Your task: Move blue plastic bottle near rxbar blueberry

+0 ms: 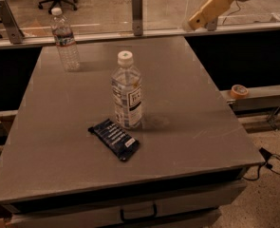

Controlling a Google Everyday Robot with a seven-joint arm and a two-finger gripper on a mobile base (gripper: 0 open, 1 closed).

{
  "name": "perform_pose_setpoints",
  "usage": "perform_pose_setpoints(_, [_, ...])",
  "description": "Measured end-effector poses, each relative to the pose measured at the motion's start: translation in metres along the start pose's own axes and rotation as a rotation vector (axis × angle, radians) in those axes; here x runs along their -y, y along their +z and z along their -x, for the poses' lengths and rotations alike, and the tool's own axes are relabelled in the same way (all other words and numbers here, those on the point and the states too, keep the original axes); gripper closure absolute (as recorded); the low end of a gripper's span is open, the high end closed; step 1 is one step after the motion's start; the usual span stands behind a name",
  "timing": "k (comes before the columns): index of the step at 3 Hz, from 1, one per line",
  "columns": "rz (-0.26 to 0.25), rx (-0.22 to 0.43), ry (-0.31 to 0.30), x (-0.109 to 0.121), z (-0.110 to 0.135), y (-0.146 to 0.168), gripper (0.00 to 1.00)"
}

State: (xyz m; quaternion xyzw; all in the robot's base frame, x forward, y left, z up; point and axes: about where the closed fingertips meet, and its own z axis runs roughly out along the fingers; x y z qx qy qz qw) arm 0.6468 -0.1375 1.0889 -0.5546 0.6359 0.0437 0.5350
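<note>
End effector [199, 20] aloft, upper right

Glossy blue plastic bottle [127, 95], matt table [191, 89]; matt jaws upper right.

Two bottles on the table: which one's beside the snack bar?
The blue-label bottle in the centre, standing right by the snack bar; the slimmer bottle stands far left. Tool hangs top right.

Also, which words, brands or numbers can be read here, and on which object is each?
None can be read.
blue plastic bottle: label print too blurred.
rxbar blueberry: white text lines, too small.
slim bottle, back left: label unreadable.
tool, high at top right: no writing seen.
</note>
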Motion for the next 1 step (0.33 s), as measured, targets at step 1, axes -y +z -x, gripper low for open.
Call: perform_pose_setpoints(1, [0.013, 0.009, 0.005, -0.0043, 0.0018, 0.0038, 0.00])
